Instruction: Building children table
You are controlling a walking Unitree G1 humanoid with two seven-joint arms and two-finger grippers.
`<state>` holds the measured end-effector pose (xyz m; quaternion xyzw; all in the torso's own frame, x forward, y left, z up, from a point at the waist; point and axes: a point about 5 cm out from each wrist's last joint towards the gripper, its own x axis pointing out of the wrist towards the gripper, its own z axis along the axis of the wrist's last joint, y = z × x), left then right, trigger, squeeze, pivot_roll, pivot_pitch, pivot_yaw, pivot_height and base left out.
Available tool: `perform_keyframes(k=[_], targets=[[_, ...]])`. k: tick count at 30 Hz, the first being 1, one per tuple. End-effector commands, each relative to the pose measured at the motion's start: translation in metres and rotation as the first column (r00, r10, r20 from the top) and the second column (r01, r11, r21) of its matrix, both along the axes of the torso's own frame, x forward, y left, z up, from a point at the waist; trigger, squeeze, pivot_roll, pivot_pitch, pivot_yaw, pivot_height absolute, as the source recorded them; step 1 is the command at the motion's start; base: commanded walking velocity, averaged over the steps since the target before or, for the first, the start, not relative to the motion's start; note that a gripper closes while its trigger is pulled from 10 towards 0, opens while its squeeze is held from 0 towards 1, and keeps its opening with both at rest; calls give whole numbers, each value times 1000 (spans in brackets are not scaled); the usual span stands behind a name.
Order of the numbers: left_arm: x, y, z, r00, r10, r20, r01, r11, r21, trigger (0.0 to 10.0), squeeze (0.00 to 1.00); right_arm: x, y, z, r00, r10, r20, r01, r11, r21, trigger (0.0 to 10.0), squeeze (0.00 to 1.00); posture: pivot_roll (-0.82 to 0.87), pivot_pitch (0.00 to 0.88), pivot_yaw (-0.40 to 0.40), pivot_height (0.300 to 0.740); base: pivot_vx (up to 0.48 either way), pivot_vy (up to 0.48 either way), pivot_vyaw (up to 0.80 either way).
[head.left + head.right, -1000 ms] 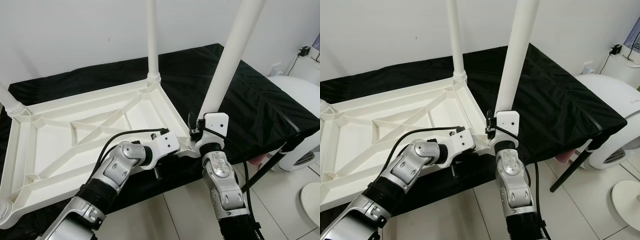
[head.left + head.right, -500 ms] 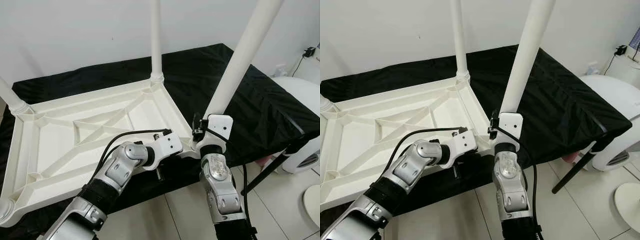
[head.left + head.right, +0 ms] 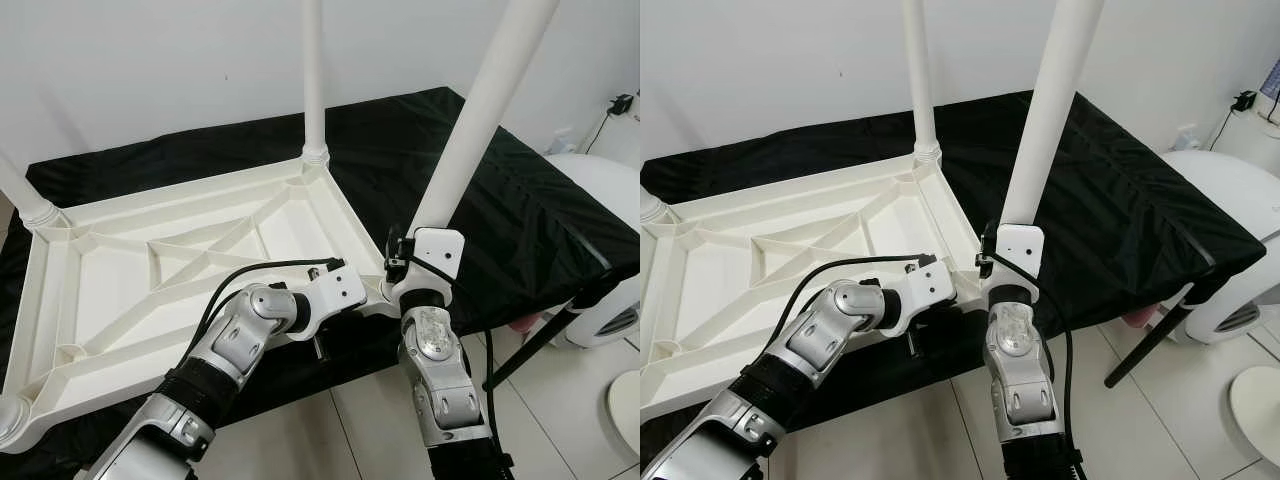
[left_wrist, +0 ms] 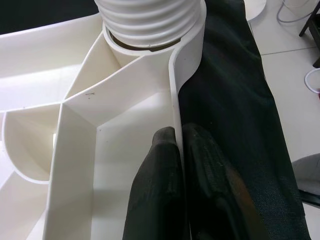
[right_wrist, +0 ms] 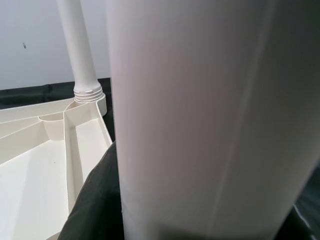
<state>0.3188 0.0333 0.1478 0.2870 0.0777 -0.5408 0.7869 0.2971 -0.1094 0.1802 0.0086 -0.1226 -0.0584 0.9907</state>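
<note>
**A:** Where's the white ribbed plastic tabletop (image 3: 150,270)?

**B:** Upside down on the black cloth-covered bench (image 3: 520,210), taking up the left and centre of the frame. Tall white plastic leg (image 3: 470,130) standing at its near right corner, lower centre.

**A:** Claws?

**B:** Left gripper (image 4: 179,165) pinched tight on the tabletop's side wall, one finger each side. Right gripper (image 3: 405,262) at the leg's base; can't tell how wide.

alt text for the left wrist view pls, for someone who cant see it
The left claw is shut on the thin side rim of an upside-down white plastic tabletop, one black finger on each side of the rim. Just ahead, the threaded end of a white table leg sits in the corner socket, and a black cloth lies beside the rim.
</note>
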Motion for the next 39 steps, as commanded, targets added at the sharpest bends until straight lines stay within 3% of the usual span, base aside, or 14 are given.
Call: perform_keyframes(k=[1, 4, 15, 20, 24, 25, 26, 27, 29, 31, 32, 34, 39], targets=[[2, 7, -8, 999, 49, -2, -49, 999, 1, 10000, 0, -2, 1, -23, 991, 51, -125, -46, 998, 38, 10000, 0, -103, 106, 50, 740, 0, 0, 0], [3, 7, -8, 999, 49, -2, -49, 999, -1, 10000, 0, 4, -3, -30, 973, 154, -170, -152, 988, 27, 10000, 0, -108, 106, 53, 740, 0, 0, 0], [3, 6, -7, 999, 47, 0, -47, 999, -2, 10000, 0, 18, -22, -37, 942, 234, -241, -248, 968, -31, 10000, 0, -110, 107, 53, 740, 0, 0, 0], [3, 7, -6, 999, 50, 1, -50, 999, -4, 10000, 0, 27, -30, -37, 888, 357, -289, -396, 914, -86, 10000, 0, -106, 107, 50, 740, 0, 0, 0], [3, 7, -6, 999, 51, 2, -51, 999, -4, 10000, 0, 28, -31, -37, 878, 377, -294, -421, 902, -101, 10000, 0, -104, 106, 49, 740, 0, 0, 0], [3, 7, -6, 999, 52, 3, -52, 999, -5, 10000, 0, 28, -33, -36, 844, 447, -297, -499, 857, -128, 10000, 0, -104, 105, 48, 740, 0, 0, 0], [3, 7, -6, 999, 52, 3, -52, 999, -5, 10000, 0, 28, -33, -36, 844, 447, -297, -499, 857, -128, 10000, 0, -104, 105, 48, 740, 0, 0, 0], [3, 7, -6, 999, 52, 4, -52, 999, -5, 10000, 0, 27, -33, -36, 821, 489, -293, -541, 831, -128, 10000, 0, -104, 105, 48, 740, 0, 0, 0], [3, 7, -6, 999, 52, 4, -52, 999, -5, 10000, 0, 27, -33, -36, 821, 489, -293, -541, 831, -128, 10000, 0, -104, 105, 48, 740, 0, 0, 0], [3, 8, -6, 999, 52, 5, -52, 999, -5, 10000, 0, 23, -36, -40, 766, 571, -297, -619, 779, -100, 10000, 0, -100, 102, 47, 740, 0, 0, 0], [3, 8, -6, 999, 52, 5, -52, 999, -5, 10000, 0, 23, -36, -40, 766, 571, -297, -619, 779, -100, 10000, 0, -100, 102, 47, 740, 0, 0, 0], [2, 7, -6, 999, 52, 5, -52, 999, -6, 10000, 0, 19, -41, -43, 716, 635, -290, -678, 732, -72, 10000, 0, -100, 102, 46, 740, 0, 0, 0], [2, 7, -6, 999, 50, 5, -50, 999, -5, 10000, 0, 14, -47, -46, 652, 706, -277, -742, 670, -39, 10000, 0, -98, 100, 47, 740, 0, 0, 0]])
